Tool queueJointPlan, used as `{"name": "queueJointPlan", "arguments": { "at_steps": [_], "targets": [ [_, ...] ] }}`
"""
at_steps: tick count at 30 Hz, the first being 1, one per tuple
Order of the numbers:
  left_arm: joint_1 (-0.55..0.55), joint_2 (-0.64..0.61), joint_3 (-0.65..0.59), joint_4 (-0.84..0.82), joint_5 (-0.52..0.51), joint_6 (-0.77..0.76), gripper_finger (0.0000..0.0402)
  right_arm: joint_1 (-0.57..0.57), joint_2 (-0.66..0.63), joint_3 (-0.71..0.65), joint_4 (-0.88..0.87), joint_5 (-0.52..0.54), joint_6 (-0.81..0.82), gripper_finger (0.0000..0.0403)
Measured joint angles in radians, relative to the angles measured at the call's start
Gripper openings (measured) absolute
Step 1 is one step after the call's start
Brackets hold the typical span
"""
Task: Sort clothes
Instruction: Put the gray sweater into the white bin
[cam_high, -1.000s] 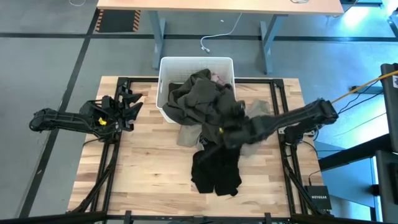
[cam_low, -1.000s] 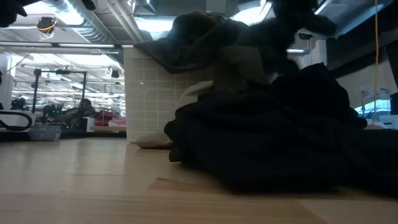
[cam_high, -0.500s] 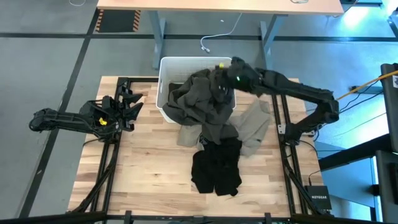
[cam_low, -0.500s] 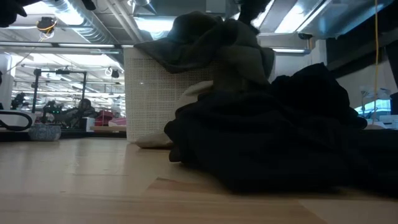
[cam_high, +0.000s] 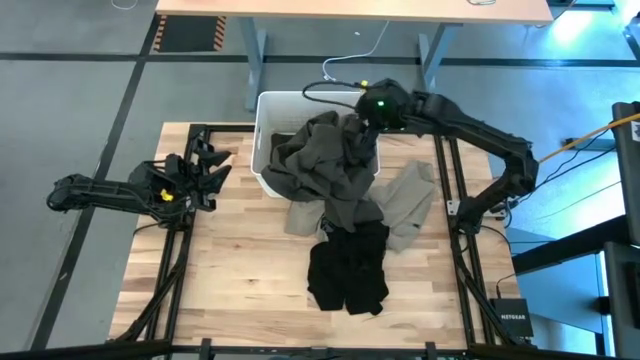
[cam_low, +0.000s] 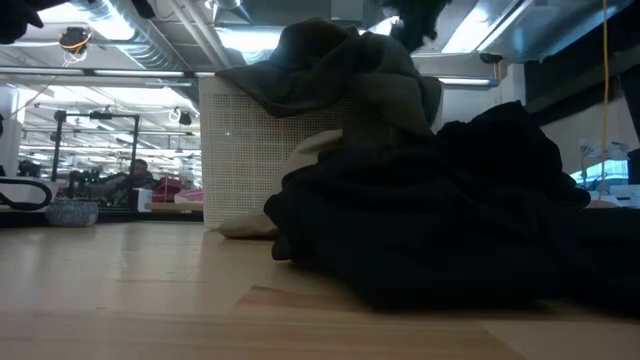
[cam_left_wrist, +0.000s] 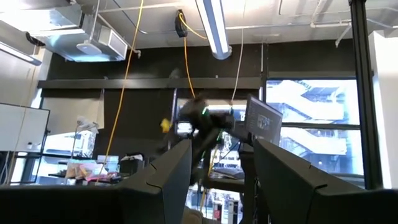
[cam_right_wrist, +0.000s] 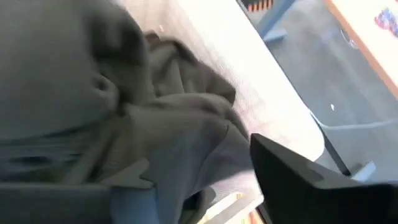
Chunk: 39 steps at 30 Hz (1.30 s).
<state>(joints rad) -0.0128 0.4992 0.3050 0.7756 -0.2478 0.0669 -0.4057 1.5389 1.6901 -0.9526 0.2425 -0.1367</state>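
Note:
A dark olive-green garment (cam_high: 320, 160) is heaped in the white tub (cam_high: 262, 110) and spills over its near rim onto the table. In front of it lie a black garment (cam_high: 348, 270) and two khaki ones (cam_high: 410, 200) (cam_high: 300, 217). My right gripper (cam_high: 368, 112) hovers over the tub's far right corner, open, with the olive cloth (cam_right_wrist: 180, 118) right below its fingers (cam_right_wrist: 298, 180). My left gripper (cam_high: 215, 165) waits open at the table's left edge, clear of the clothes. My right gripper stands open just above the olive garment's top folds (cam_right_wrist: 186, 130) in the tub, fingers slanting down from the far right. Whether a finger touches the cloth, I cannot tell.
Bare wood lies to the left of the clothes and along the near edge (cam_high: 230, 290). Dark frame rails (cam_high: 185, 250) run along both sides of the table. In the low view the black garment (cam_low: 450, 210) hides the table's right part, with the tub (cam_low: 240, 150) behind it.
My right gripper has swung from above the clothes in front of the tub, toward the far edge and up, to the tub's far right corner. The olive garment now lies draped over the tub's near rim, and the right khaki garment shows uncovered.

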Motion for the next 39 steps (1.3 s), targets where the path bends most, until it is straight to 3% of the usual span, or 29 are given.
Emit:
{"name": "queueJointPlan", "arguments": {
  "at_steps": [7, 12, 17, 24, 32, 39],
  "targets": [
    [0.000, 0.000, 0.000, -0.007, 0.000, -0.006, 0.0170, 0.099, -0.011, 0.259, -0.258, -0.009, 0.048, 0.0248],
    [0.000, 0.000, 0.000, -0.005, 0.000, -0.008, 0.0170, 0.275, -0.064, 0.258, -0.350, -0.139, 0.135, 0.0250],
    [0.000, 0.000, 0.000, 0.025, 0.000, -0.033, 0.0170, 0.522, -0.102, 0.094, -0.309, -0.107, 0.211, 0.0250],
    [0.000, 0.000, 0.000, 0.020, 0.000, -0.045, 0.0170, 0.752, -0.107, -0.273, -0.109, 0.130, 0.337, 0.0250],
    [0.000, 0.000, 0.000, 0.021, 0.000, -0.060, 0.0170, 0.834, -0.106, -0.663, 0.233, 0.363, 0.526, 0.0250],
    [0.000, 0.001, 0.000, 0.021, 0.000, -0.060, 0.0170, 0.796, -0.096, -0.817, 0.610, 0.371, 0.442, 0.0250]
  ]
}}
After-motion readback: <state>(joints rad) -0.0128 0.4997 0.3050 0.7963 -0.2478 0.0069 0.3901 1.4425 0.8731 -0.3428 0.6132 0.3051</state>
